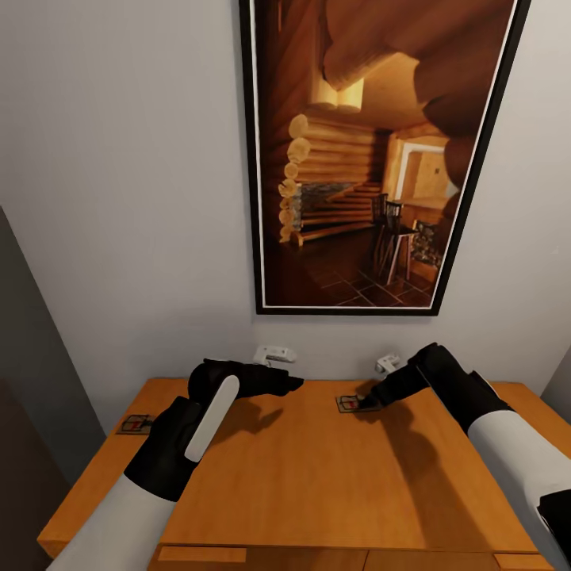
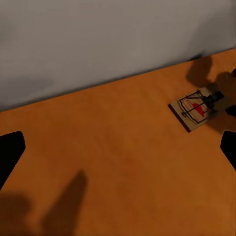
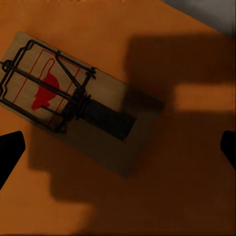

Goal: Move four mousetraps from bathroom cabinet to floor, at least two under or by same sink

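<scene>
Two mousetraps lie on the cabinet's orange-brown top point(image 1: 317, 484). One mousetrap point(image 1: 347, 404) point(image 3: 69, 98) point(image 2: 195, 108) rests near the back wall, right under my right gripper point(image 1: 366, 403) point(image 3: 118, 152). That gripper is open, its dark fingertips point(image 3: 10, 152) spread wide above the trap's tan board, holding nothing. The other mousetrap point(image 1: 136, 424) sits at the top's far left edge. My left gripper point(image 1: 293, 384) point(image 2: 118, 152) hovers open over bare wood to the left of the first trap, its fingertips point(image 2: 10, 152) far apart.
A large framed picture point(image 1: 373, 159) of a log interior hangs on the grey wall behind the cabinet. Two small white wrist cameras sit on my grippers. A drawer front point(image 1: 262, 559) shows at the near edge.
</scene>
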Available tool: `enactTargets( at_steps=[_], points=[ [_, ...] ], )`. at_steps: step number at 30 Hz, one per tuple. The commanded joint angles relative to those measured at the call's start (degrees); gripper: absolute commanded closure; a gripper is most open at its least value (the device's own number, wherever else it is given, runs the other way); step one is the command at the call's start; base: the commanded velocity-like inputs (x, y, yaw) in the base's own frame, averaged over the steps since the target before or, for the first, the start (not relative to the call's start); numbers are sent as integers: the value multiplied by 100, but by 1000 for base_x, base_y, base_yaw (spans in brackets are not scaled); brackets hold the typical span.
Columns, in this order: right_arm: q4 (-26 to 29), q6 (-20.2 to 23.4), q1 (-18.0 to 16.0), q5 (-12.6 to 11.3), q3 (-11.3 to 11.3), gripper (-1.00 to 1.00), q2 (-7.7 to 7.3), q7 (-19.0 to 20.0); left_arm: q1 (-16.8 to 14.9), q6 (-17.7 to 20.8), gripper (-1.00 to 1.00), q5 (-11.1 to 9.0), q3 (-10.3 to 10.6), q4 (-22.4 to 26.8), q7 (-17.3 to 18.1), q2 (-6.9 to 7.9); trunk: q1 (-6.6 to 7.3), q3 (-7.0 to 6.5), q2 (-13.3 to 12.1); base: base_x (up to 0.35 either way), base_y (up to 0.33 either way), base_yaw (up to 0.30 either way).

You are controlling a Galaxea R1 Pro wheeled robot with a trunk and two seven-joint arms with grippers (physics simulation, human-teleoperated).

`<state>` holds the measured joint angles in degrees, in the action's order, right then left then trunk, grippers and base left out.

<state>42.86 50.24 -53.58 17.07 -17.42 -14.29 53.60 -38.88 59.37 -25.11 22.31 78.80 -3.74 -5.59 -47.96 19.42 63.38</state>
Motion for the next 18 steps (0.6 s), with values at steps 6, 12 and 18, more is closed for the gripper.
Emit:
enactTargets(
  at_steps=[6,12,18],
  points=[
    [201,153,-4,167,-9,-100,-4,52,-5,22,-100,-39,2,4,-39,-3,-1,8,5,0,0,0],
    [279,209,-1,211,-7,-100,2,39,-5,22,-100,-38,-2,4,-39,-3,-1,8,5,0,0,0],
    [263,223,-10,243,-7,-100,41,1,-5,22,-100,-44,-4,4,-39,-3,-1,8,5,0,0,0]
  ],
)
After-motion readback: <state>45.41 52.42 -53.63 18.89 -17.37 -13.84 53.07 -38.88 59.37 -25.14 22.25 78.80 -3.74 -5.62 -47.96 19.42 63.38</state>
